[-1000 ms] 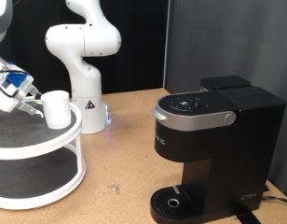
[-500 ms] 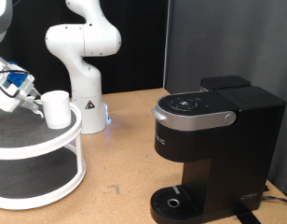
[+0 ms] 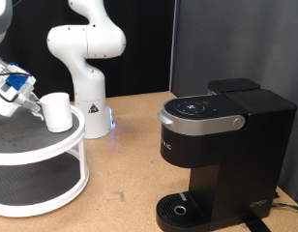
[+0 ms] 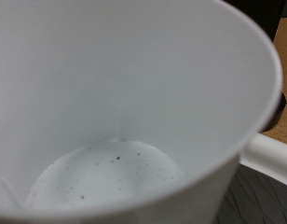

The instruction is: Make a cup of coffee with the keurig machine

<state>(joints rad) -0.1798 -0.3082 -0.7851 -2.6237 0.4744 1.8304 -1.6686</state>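
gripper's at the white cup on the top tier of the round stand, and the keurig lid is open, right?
Not quite. The gripper is at the cup on the top tier of the round stand, but the exterior view shows the keurig machine with its lid down, closed rather than open.

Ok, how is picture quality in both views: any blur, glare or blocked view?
Exterior view: sharp and evenly lit, with the gripper at the cup and a soft sheen on the keurig machine lid. Wrist view: the cup fills the frame, soft and out of focus.
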